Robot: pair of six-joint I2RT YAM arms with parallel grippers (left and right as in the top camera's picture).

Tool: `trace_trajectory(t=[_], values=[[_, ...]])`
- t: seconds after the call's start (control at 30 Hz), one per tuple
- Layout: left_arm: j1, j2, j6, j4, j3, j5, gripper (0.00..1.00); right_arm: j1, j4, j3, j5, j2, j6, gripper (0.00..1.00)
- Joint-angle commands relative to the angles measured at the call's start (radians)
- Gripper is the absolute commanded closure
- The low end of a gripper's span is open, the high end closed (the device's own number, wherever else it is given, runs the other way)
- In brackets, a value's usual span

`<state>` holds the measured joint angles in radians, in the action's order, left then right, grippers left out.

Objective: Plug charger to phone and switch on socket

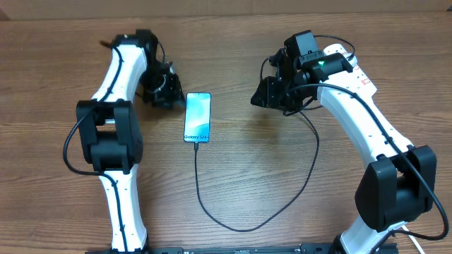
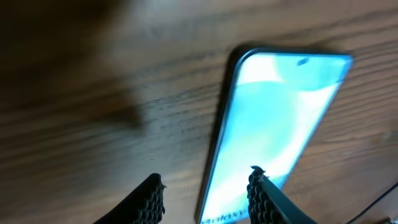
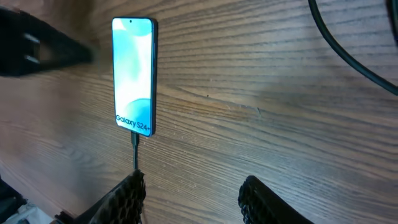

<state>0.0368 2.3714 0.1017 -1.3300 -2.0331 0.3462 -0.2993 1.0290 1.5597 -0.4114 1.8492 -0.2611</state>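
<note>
The bench (image 1: 240, 176) carries everything in sight. The charger (image 1: 195, 169) is the longest item: a limp, light cable that leaves the phone (image 1: 198, 117) at 6 o'clock, loops round by 5 o'clock and climbs toward 2 o'clock under the right arm. Its tip looks seated in the phone. It will likely flop, so hold it just behind that tip. The phone lies flat near centre, screen lit — rigid, probably slick glass, best pinched across its long edges. The socket I cannot make out. The left end effector (image 2: 205, 198), at the phone's 10 o'clock, stands open and empty — the right end effector (image 3: 196, 202), at 2 o'clock, likewise grips nothing.
</note>
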Motion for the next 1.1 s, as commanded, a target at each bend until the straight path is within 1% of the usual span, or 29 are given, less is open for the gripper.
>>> trace_trajectory(t=[0.0,0.13,0.27,0.3,0.37,0.4,0.43,0.47,0.5,0.53,0.57,0.63,0.73,0.83,0.93,1.07], values=[[-0.01,-0.093,0.011,-0.063,-0.162,-0.093,0.61,-0.002,0.015,0.06,0.054,-0.055,0.009,0.5],[-0.01,-0.177,0.011,-0.109,-0.267,-0.129,0.6,0.026,0.024,0.078,0.143,-0.126,0.0,0.47],[-0.01,-0.304,0.011,-0.106,-0.297,-0.129,0.6,0.129,0.029,0.078,0.22,-0.186,-0.05,0.42],[-0.01,-0.328,0.011,-0.106,-0.297,-0.13,0.6,0.158,0.029,0.078,0.233,-0.189,-0.05,0.38],[-0.01,-0.394,0.011,-0.106,-0.297,-0.146,0.59,0.231,0.027,0.078,0.286,-0.186,-0.057,0.24],[-0.01,-0.419,0.011,-0.104,-0.297,-0.156,0.58,0.262,0.022,0.078,0.314,-0.185,-0.057,0.19],[-0.01,-0.446,0.011,-0.102,-0.297,-0.172,0.55,0.297,0.011,0.078,0.348,-0.183,-0.057,0.13],[-0.01,-0.466,0.011,-0.101,-0.297,-0.182,0.51,0.324,-0.002,0.078,0.379,-0.182,-0.058,0.12],[-0.01,-0.481,0.011,-0.098,-0.297,-0.192,0.24,0.364,-0.03,0.078,0.425,-0.173,-0.061,0.07],[-0.01,-0.485,0.011,-0.099,-0.297,-0.194,0.0,0.402,-0.063,0.078,0.455,-0.157,-0.061,0.05],[-0.01,-0.485,0.011,-0.099,-0.297,-0.194,0.0,0.43,-0.09,0.078,0.46,-0.14,-0.06,0.02],[-0.01,-0.478,0.011,-0.106,-0.296,-0.193,0.0,0.496,-0.156,0.078,0.459,-0.082,-0.06,0.0],[-0.01,-0.478,0.011,-0.106,-0.296,-0.193,0.0,0.542,-0.233,0.078,0.457,-0.023,-0.06,0.0],[-0.01,-0.478,0.011,-0.106,-0.296,-0.193,0.0,0.563,-0.339,0.078,0.459,0.043,-0.029,0.0],[-0.01,-0.478,0.011,-0.106,-0.296,-0.193,0.0,0.568,-0.363,0.099,0.463,0.099,-0.025,0.0],[-0.01,-0.478,0.011,-0.106,-0.296,-0.193,0.0,0.582,-0.341,0.182,0.458,0.229,-0.026,0.0]])
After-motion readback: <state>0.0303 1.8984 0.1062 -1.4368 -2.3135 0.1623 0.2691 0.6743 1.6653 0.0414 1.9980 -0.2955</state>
